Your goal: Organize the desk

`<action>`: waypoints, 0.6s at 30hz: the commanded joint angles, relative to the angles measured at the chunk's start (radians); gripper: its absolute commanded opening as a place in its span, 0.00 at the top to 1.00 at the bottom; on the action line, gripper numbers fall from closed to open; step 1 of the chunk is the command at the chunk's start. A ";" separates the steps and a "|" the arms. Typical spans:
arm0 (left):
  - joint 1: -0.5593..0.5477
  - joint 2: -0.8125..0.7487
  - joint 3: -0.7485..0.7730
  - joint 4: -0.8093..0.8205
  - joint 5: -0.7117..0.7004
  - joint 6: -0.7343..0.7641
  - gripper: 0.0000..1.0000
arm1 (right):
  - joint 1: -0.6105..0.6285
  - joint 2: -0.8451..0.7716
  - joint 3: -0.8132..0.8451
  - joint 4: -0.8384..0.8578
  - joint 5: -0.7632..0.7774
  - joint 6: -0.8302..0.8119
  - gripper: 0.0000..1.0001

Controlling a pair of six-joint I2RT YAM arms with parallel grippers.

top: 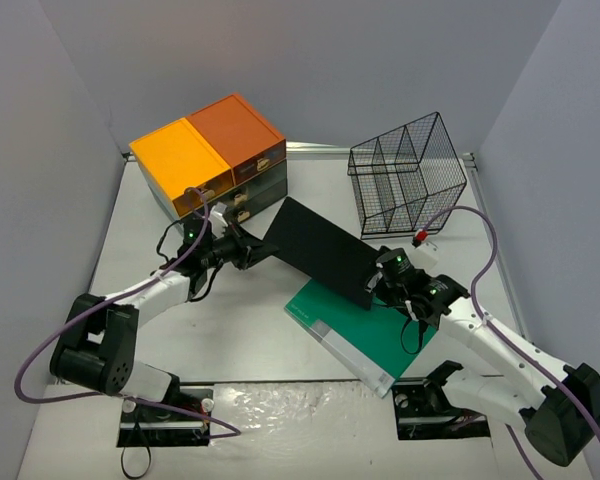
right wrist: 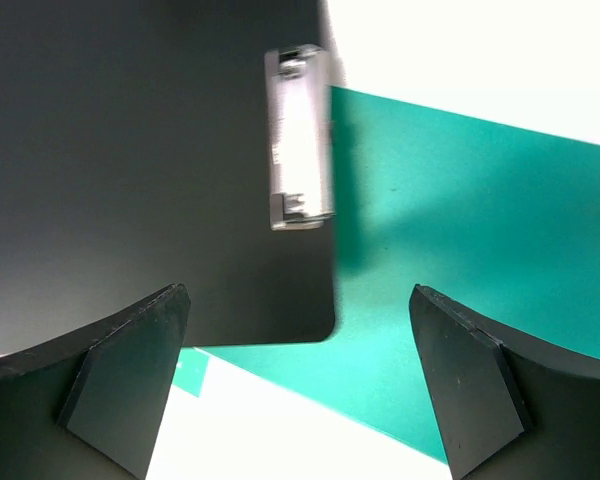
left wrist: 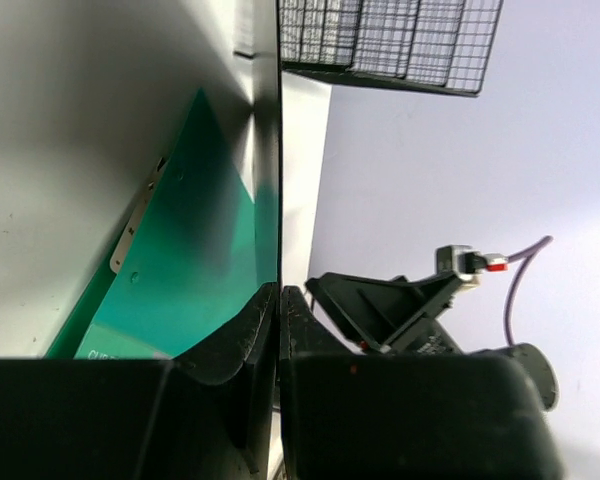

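The white table (top: 230, 340) filled the overhead view, with the arms bolted along its 6 o'clock edge and everything else resting on it or hanging above it. At 11 o'clock stood an orange-topped drawer chest (top: 208, 150), and at 1 o'clock a black wire basket (top: 405, 170). A green board (top: 365, 335) lay flat just toward 5 o'clock of centre, one corner pointing at the right arm's base. Above it a black board (top: 315, 250) ran slantwise from 10 o'clock down to 4 o'clock. The left tool (top: 258, 246) was pressed together on this board's 10 o'clock corner – in the left wrist view the fingers (left wrist: 265, 330) pinched the sheet edge-on, with the green board (left wrist: 190, 260) below. The black board's 4 o'clock end overlapped the green one; whether the two touched could not be told. The right tool (top: 382, 278) sat at that end with its fingers spread wide, pinching nothing. In its own view the tool (right wrist: 300, 300) framed the black board's rounded corner (right wrist: 130, 150) against the green surface (right wrist: 460, 200), and a blurred metal clip (right wrist: 300, 140) showed on the black edge – at 12 o'clock from that corner.
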 commanded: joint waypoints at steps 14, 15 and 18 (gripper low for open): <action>0.099 -0.200 0.040 -0.036 0.103 -0.003 1.00 | -0.085 -0.163 -0.121 0.162 -0.055 0.116 0.10; 0.102 -0.206 0.041 -0.049 0.106 0.000 1.00 | -0.097 -0.178 -0.139 0.209 -0.087 0.123 0.10; 0.113 -0.227 0.039 -0.064 0.115 0.000 1.00 | -0.125 -0.205 -0.207 0.329 -0.151 0.156 0.10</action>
